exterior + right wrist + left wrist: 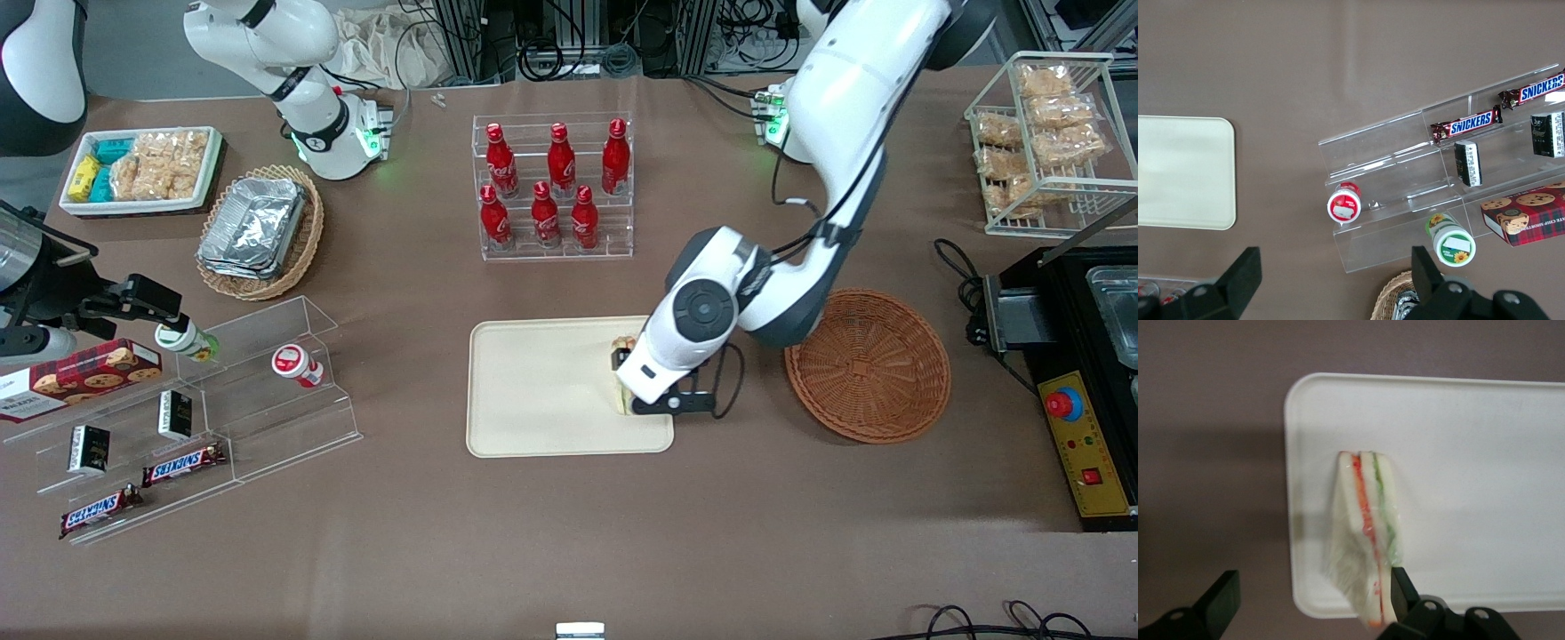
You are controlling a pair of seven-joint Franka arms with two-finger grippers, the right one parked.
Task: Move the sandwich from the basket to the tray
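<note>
1. From the front, we see the gripper (pixel 633 391) low over the tray (pixel 533 391), at the tray's end nearest the basket (pixel 867 364). The sandwich (pixel 621 348) peeks out beside the wrist, on the tray. The basket holds nothing we can see. We judge the step in hand to be the release: we would lift straight up, so that neither finger drags the wedge toward the rim.

2. From the left wrist, the fingers (pixel 1219 600) stand spread wide and grip nothing; one dark fingertip lies close against the sandwich (pixel 1365 520), the other well apart from it, over the bare table. The wedge rests on the tray (pixel 1485 440) near a short edge, its pointed end reaching the rim. It is white bread with an orange-red and a green filling layer, in clear wrap that bulges loosely along one side. We judge the wrap could snag on the nearer finger.

3. From the right wrist, only an end of the tray (pixel 1185 173) shows.
</note>
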